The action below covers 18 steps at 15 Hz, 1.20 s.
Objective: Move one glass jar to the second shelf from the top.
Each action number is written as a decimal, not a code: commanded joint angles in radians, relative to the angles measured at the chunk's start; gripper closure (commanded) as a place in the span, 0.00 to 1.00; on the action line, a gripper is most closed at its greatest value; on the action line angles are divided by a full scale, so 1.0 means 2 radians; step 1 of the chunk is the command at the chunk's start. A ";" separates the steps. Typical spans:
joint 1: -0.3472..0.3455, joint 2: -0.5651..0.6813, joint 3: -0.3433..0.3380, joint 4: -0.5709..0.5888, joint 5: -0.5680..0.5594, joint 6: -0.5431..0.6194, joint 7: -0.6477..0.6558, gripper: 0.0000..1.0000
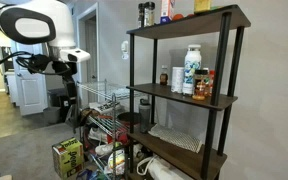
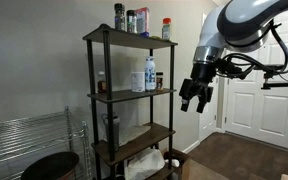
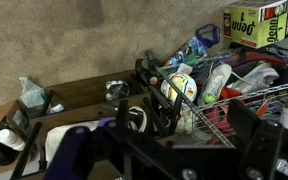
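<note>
The glass jar point(image 1: 142, 14) stands at the end of the top board of the black-framed shelving unit, beside other jars; it also shows in an exterior view point(image 2: 119, 17). The second shelf from the top point(image 1: 150, 91) point(image 2: 119, 96) holds a white bottle point(image 1: 192, 68) point(image 2: 150, 74), a small dark bottle with an orange label point(image 1: 164, 76) and red-capped jars. My gripper point(image 2: 194, 100) point(image 1: 72, 62) hangs in the air, apart from the unit and about level with the second shelf. It is open and empty. The wrist view point(image 3: 144, 150) looks down on the lower shelves and does not show the jar.
A wire rack with shoes, a ball and bags on its lower shelves stands beside the unit, with a yellow-green box point(image 1: 67, 155) point(image 3: 254, 22) next to it. The wire rack point(image 2: 34, 140) and a black bin point(image 2: 49, 165) stand by the wall. A white door point(image 2: 249, 90) is behind the arm.
</note>
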<state>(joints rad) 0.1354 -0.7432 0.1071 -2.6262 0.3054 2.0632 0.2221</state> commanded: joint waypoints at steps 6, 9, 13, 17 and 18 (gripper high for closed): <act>-0.004 0.000 0.003 0.001 0.003 -0.002 -0.002 0.00; -0.004 0.000 0.003 0.001 0.003 -0.002 -0.002 0.00; -0.008 -0.009 0.006 0.005 0.001 0.002 0.004 0.00; -0.019 -0.046 0.002 0.017 0.000 0.017 0.010 0.00; -0.024 -0.058 0.001 0.021 -0.001 0.026 0.012 0.00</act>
<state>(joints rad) 0.1172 -0.7822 0.1061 -2.5898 0.3054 2.0786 0.2221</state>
